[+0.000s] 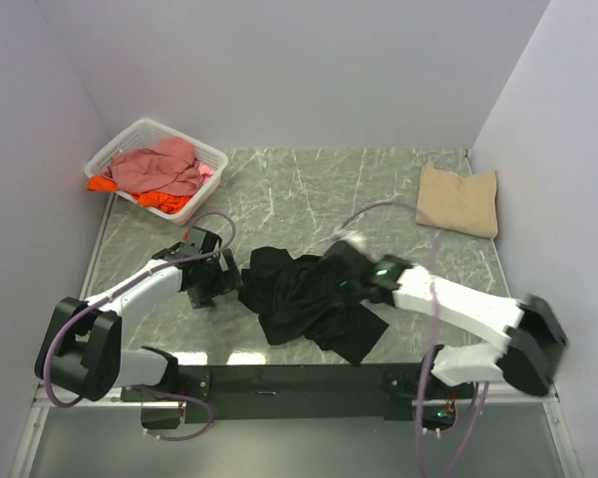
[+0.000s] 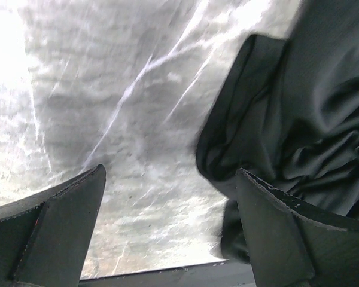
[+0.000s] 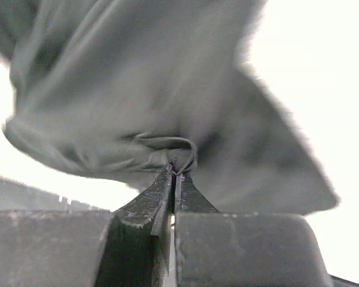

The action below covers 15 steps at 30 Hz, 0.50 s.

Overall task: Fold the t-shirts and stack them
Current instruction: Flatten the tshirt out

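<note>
Found the black t-shirt (image 1: 304, 299) crumpled in a loose heap on the table (image 1: 309, 189). Found the right gripper (image 3: 175, 173) at its upper right edge, jaws pressed together on a small pucker of the black cloth, no more than a thin pinch. Found the left gripper (image 2: 170, 173) just off its left edge, jaws spread wide, holding nothing, only bare tabletop between them. Could lose that pinch on lifting, with so little cloth between the tips, and drop the shirt back into its heap. Could equally raise one layer alone, leaving the rest twisted underneath and no straight edge to fold along. Might close on nothing at the left, or scrape the tabletop, if brought down short of the rolled edge beside it. Might also catch cloth on the dark rail (image 1: 279, 378) just nearer than the shirt, since the lower flap lies close to it. Noted a folded tan t-shirt (image 1: 460, 199) well off to the far right of the black one, and pink t-shirts (image 1: 159, 164) over orange t-shirts (image 1: 164, 202) in a white basket (image 1: 130, 139) well off to its far left. Read no brand, label or writing anywhere; saw no neck label on the black cloth from any view.
</note>
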Motion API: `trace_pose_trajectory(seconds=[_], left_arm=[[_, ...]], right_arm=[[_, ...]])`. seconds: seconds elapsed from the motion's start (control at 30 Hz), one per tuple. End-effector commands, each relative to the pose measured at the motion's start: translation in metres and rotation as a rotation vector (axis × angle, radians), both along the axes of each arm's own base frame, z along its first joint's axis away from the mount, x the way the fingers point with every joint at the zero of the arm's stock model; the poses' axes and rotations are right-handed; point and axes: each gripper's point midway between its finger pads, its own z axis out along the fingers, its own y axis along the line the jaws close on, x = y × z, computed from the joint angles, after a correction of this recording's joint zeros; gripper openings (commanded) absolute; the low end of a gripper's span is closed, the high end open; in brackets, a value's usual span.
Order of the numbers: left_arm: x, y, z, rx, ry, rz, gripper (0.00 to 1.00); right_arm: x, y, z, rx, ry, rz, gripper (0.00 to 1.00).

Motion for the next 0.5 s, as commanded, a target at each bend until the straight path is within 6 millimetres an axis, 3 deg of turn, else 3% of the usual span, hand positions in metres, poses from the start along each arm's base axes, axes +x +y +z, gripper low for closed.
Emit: trace_pose_trajectory(seconds=[0.0, 0.03, 0.1, 0.23, 0.33, 0.47], left_arm=[[0.023, -0.007, 0.012, -0.007, -0.062, -0.008, 0.95], [0.026, -0.01, 0.013, -0.018, -0.066, -0.009, 0.94], [0.033, -0.017, 0.012, -0.039, -0.067, -0.016, 0.93], [0.048, -0.029, 0.017, -0.05, -0.081, -0.034, 0.9], [0.046, -0.036, 0.012, -0.037, -0.059, -0.065, 0.85], [0.035, -0.029, 0.0, 0.008, -0.027, -0.066, 0.77]], right_arm=[[0.036, -0.089, 0.033, -0.061, -0.124, -0.284, 0.0], [0.039, -0.099, 0.046, -0.024, -0.163, -0.307, 0.0], [0.043, -0.117, 0.05, -0.032, -0.181, -0.34, 0.0], [0.042, -0.157, 0.031, -0.136, -0.136, -0.461, 0.0], [0.042, -0.162, 0.025, -0.13, -0.122, -0.504, 0.0], [0.05, -0.156, 0.031, -0.048, -0.133, -0.55, 0.0]])
